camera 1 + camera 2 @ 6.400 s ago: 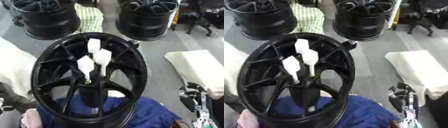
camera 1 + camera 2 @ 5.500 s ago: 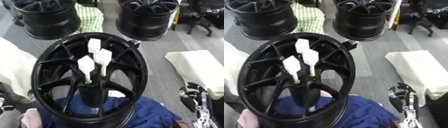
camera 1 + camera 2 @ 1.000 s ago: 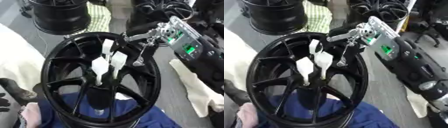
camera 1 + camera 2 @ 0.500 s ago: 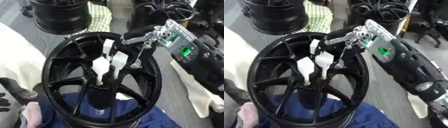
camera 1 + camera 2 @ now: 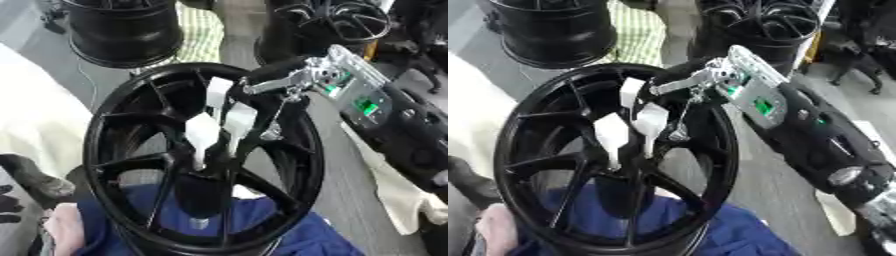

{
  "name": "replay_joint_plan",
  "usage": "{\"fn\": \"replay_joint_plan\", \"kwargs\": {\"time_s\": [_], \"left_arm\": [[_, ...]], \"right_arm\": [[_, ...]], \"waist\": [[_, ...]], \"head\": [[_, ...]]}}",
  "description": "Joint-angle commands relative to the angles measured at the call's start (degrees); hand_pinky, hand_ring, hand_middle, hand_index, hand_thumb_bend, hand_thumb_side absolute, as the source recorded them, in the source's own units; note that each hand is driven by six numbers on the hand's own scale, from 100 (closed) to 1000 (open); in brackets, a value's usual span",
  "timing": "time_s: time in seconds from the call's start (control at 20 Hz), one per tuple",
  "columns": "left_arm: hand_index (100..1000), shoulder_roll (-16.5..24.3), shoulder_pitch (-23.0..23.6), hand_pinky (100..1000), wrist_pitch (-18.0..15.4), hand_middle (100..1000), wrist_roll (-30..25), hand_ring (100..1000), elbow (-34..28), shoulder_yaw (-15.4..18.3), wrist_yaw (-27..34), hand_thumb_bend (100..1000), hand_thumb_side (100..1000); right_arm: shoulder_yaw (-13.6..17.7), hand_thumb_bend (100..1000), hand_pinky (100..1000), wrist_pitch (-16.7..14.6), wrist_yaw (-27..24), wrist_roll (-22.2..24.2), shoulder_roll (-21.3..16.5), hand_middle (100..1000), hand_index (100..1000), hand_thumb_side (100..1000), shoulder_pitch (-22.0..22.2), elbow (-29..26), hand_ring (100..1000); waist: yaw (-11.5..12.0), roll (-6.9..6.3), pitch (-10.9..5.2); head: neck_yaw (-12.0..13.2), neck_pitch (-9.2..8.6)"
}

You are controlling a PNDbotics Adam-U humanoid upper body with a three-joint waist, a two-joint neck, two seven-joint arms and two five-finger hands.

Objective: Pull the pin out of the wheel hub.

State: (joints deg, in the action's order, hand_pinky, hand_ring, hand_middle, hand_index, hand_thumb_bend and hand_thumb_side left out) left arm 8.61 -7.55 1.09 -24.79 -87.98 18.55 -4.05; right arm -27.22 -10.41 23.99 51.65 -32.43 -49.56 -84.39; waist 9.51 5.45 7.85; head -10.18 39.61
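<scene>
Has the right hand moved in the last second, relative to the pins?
Yes. The right hand has moved leftward over the wheel hub's rim; its fingers are on either side of the right-hand white pin.

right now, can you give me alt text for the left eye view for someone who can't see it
The robot's right hand reaches in from the right, fingers on either side of the right-hand one of three white pins standing up from a black wheel hub. The hub rests over blue cloth, with more black wheels behind.

3 pins (image 5: 213, 127) in wheel hub (image 5: 203, 160) centre; right hand (image 5: 302, 80) above-right; 2 wheels (image 5: 127, 30) behind.
</scene>
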Motion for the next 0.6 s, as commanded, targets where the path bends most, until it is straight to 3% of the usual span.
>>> {"fn": "replay_joint_plan", "kwargs": {"time_s": [0.05,0.2,0.4,0.6], "left_arm": [[750,0.58,-0.60,613,-0.14,557,-0.26,627,-1.14,-0.28,-0.10,100,585],[750,0.57,-0.64,613,-0.12,557,-0.30,627,-1.13,-0.30,-0.07,100,585],[750,0.56,-0.63,613,-0.10,557,-0.34,627,-1.06,-0.34,-0.08,100,585],[750,0.56,-0.61,613,-0.08,557,-0.39,627,-0.92,-0.36,-0.11,100,585]], "right_arm": [[0.54,181,796,-0.30,0.38,-0.47,-0.54,727,790,100,-0.94,0.30,855],[0.85,100,774,-0.07,0.20,-1.53,-0.47,619,707,100,-1.08,0.51,830],[1.24,100,749,0.53,-0.02,-2.83,-0.66,491,590,100,-1.50,0.12,791],[1.71,100,736,0.97,-0.26,-3.87,-1.02,428,526,100,-2.04,-0.56,767]], "waist": [[0.07,-0.32,-0.46],[0.13,-0.29,-0.44],[0.17,-0.25,-0.51],[0.23,-0.22,-0.64]], "head": [[-0.11,-0.74],[-0.10,-0.71],[-0.16,-0.70],[-0.31,-0.67]]}}
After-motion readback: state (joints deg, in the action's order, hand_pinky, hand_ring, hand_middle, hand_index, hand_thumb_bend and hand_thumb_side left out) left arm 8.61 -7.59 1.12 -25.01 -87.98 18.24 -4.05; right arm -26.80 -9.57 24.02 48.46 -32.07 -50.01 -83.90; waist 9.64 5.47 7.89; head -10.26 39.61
